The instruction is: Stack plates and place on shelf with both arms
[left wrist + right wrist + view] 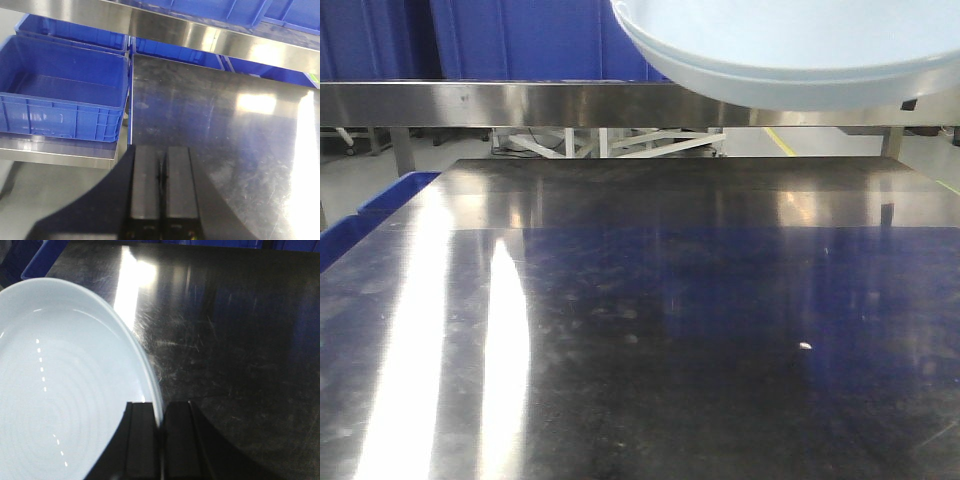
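Plate: one plate at the front view's upper right, above the bench point(620, 350).
Right pincer point(161, 440): clamped on the plate's rim.
Left pincer point(162, 200): closed, empty.
Left wrist view: blue crate point(60, 95), upper left.

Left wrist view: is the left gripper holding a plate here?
No, the left gripper is shut with nothing between its fingers, above the steel table.

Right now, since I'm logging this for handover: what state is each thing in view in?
plate: a single one, held in the air by the rim.
right hand: shut on the plate's rim.
left hand: shut, holding nothing.
blue crate: empty.
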Available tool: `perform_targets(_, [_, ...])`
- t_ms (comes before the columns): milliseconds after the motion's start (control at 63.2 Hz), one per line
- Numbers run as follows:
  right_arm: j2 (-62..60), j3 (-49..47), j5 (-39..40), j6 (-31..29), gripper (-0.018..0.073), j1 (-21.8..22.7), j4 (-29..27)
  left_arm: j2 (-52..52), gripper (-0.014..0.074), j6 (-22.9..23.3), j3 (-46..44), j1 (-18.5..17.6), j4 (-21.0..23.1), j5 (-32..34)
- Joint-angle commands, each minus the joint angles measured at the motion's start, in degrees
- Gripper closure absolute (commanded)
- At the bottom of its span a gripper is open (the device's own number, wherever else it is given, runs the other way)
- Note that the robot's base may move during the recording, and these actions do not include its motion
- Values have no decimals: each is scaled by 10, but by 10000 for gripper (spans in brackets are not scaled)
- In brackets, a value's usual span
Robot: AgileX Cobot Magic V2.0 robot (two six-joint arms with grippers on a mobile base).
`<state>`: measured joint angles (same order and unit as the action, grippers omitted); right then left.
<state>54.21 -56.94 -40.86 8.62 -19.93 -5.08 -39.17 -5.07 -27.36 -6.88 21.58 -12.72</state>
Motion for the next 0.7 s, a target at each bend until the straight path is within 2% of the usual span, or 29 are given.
perform_targets(0, [-8,-17,47,-4,512,-1,-7,2,507,-1,-17,-3,4,44])
perform_targets(681, [-8,-17,47,-4,512,-1,-7,2,507,-1,-17,-3,4,44])
